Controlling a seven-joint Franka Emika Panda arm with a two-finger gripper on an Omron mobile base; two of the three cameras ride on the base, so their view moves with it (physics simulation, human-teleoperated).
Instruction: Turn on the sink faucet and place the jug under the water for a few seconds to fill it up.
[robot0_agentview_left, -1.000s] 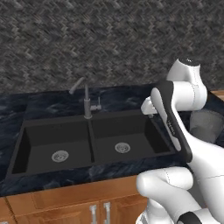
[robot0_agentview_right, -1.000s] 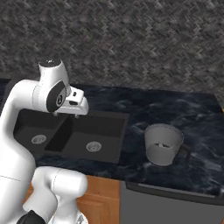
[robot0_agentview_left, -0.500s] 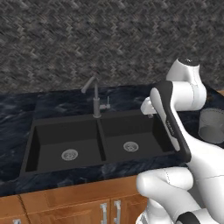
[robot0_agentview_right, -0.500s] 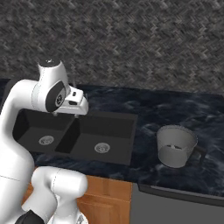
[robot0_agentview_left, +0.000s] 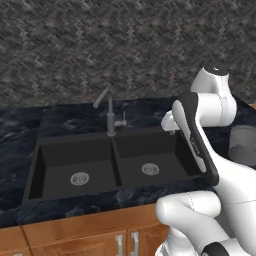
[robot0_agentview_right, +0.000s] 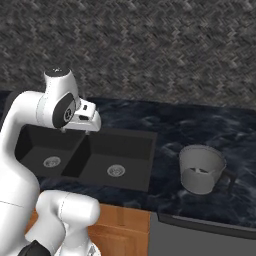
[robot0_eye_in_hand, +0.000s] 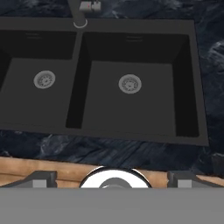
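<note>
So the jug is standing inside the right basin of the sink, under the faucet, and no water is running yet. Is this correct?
Not quite. The jug is not in the sink; it stands on the dark counter to the right of it, as the right base view shows. The rest holds: no water is running from the faucet.

The whole view has shifted: the sink and jug now appear further right, because the base drove.
</note>
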